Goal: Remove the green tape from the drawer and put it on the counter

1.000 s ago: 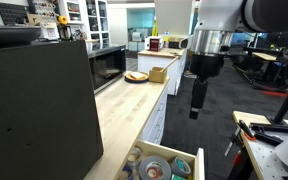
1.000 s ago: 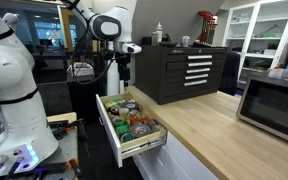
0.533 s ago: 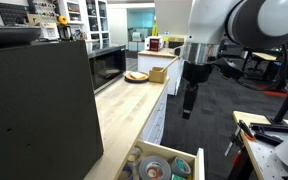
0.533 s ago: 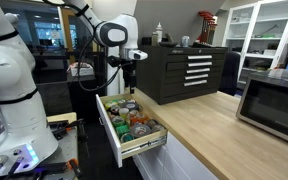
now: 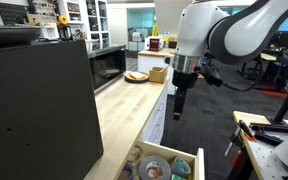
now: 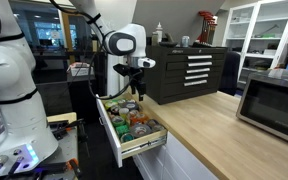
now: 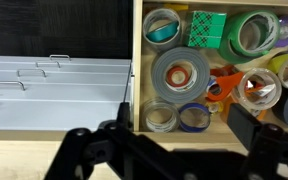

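The drawer (image 6: 114, 135) stands pulled open from the white cabinets and is packed with tape rolls; it also shows in an exterior view (image 5: 194, 165) and in the wrist view (image 7: 136, 70). The green tape (image 7: 246, 33), a light green ring, lies flat near the drawer's top edge in the wrist view. Beside it are a green packet (image 7: 206, 28) and the large silver-grey roll (image 7: 181, 75). My gripper (image 7: 184, 122) is open and empty, and hangs above the drawer, pointing down, in both exterior views (image 5: 177, 105) (image 6: 136, 92). The light-wood counter (image 5: 129, 110) (image 6: 219, 130) runs alongside.
A microwave (image 5: 106, 68) (image 6: 274, 100), a plate (image 5: 136, 76) and a cardboard box (image 5: 158, 73) sit on the counter. A big dark box (image 5: 39, 110) fills its near end. A black tool chest (image 6: 184, 70) and a white robot (image 6: 9, 90) stand nearby.
The arm has swung from beside the cabinets towards them, and the gripper now hangs over the open drawer. The jaws stay open and empty. Nothing in the drawer has moved.
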### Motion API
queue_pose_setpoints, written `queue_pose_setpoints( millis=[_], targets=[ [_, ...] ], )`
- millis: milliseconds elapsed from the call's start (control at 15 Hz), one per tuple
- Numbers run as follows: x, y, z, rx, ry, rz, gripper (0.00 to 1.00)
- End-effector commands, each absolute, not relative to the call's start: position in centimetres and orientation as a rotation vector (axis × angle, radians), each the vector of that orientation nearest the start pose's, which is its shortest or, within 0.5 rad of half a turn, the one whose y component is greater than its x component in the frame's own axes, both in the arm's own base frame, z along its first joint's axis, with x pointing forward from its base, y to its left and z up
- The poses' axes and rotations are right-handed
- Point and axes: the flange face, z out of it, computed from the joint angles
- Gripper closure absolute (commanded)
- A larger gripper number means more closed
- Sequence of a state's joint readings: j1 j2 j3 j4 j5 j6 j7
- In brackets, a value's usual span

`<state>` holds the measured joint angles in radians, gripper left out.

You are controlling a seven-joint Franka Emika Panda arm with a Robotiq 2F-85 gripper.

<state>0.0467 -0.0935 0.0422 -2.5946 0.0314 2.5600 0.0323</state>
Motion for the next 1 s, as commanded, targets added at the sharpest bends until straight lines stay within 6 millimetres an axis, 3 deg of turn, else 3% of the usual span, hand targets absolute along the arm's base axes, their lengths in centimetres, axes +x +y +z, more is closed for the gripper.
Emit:
queue_pose_setpoints(
  millis=[0,400,467,933],
  targets=[
    [45.5,3.9,27.8,-3.111,-0.141,-0.135,0.0],
    [46.2,6.2,25.3,-3.086,-0.319,-0.135,0.0],
    [45.6,5.4,25.8,-3.105,-0.261,-0.113,0.0],
    [45.9,6.2,25.3,-3.097,-0.305,-0.108,0.0]
  ],
)
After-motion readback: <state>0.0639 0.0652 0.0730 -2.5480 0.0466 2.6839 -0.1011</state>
